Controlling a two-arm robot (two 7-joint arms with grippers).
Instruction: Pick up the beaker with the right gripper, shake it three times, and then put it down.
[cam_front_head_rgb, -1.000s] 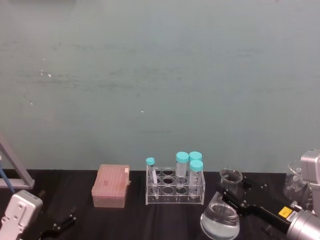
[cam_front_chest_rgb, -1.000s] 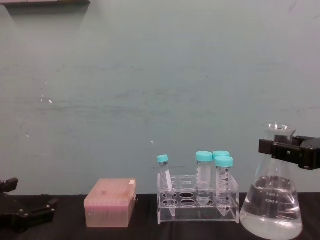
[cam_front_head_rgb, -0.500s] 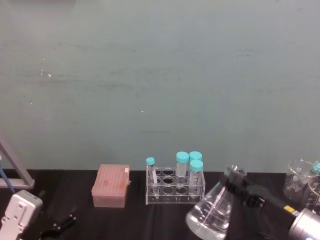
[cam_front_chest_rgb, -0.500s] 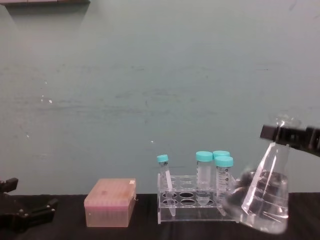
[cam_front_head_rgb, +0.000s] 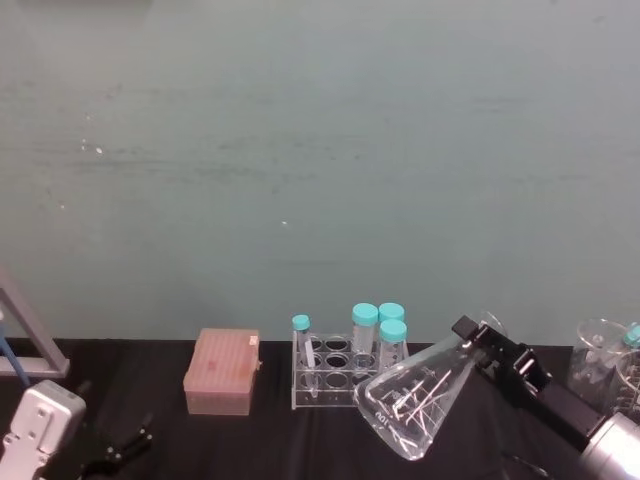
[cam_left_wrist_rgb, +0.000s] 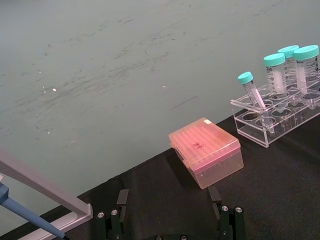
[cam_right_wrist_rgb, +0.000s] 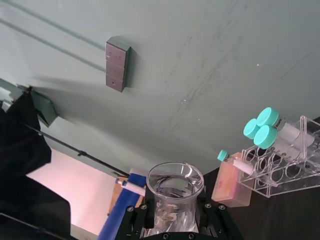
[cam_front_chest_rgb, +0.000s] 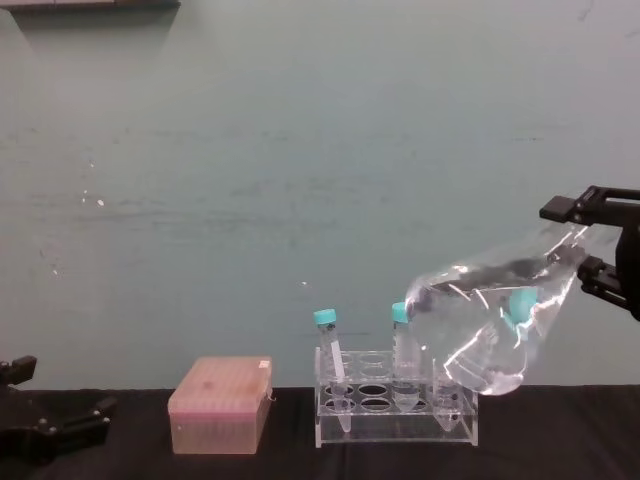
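**Beaker tipped up in the air**

Right gripper (cam_front_head_rgb: 482, 338) has its two black fingers closed tight on the thin neck of the beaker (cam_front_head_rgb: 415, 405). The arm comes in from about 4 o'clock in the head view.

In the chest view the beaker (cam_front_chest_rgb: 480, 325) is off the black table (cam_front_chest_rgb: 560, 440) and leans far over. Its neck points to about 2 o'clock, where the right gripper (cam_front_chest_rgb: 585, 240) pinches it from above and below. Its wide bottom points to about 8 o'clock. Clear liquid shows in the low, wide end. The beaker hangs in front of the right end of the rack (cam_front_chest_rgb: 395, 415) and covers some of the tubes (cam_front_chest_rgb: 325, 340) there, and I cannot tell if it touches them.

In the right wrist view the round open mouth of the beaker (cam_right_wrist_rgb: 175, 182) sits right between the fingers of the right gripper (cam_right_wrist_rgb: 175, 215).

On the table, the rack (cam_front_head_rgb: 350, 385) with its tubes (cam_front_head_rgb: 365, 330) in blue-green caps stands at about 10 o'clock from the beaker. A pink box (cam_front_head_rgb: 222, 372) sits just beside the rack, at its 9 o'clock.

Left gripper (cam_front_head_rgb: 125, 450) rests low at about 8 o'clock in the head view, well apart from the beaker. In the left wrist view the left gripper (cam_left_wrist_rgb: 169, 189) has its fingers spread wide with nothing in them, and the box (cam_left_wrist_rgb: 206, 157) lies near it.
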